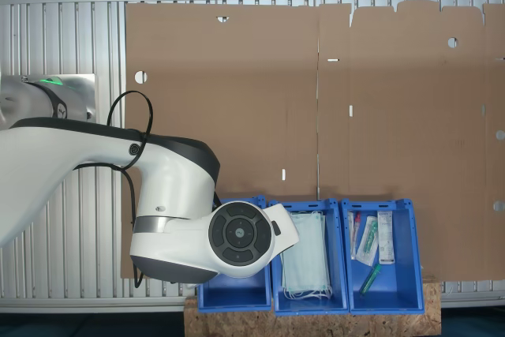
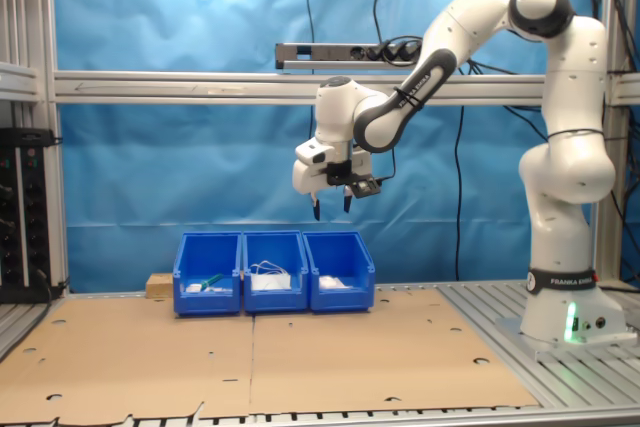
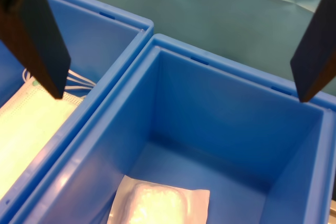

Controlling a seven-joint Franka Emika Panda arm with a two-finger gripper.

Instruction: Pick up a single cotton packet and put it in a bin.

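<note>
Prob. robotics lab, alu frame [image 2: 300,87], backdrop [image 2: 180,7]

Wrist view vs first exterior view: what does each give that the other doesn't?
Wrist view: the small flat white cotton packet lying on the floor of an open-topped blue plastic bin, with the open, empty tool over it. First exterior view: the end blue bin holding long narrow printed packets, the brown cardboard sheet, and the white arm. Both: the pale green face masks in the middle blue bin.
</note>
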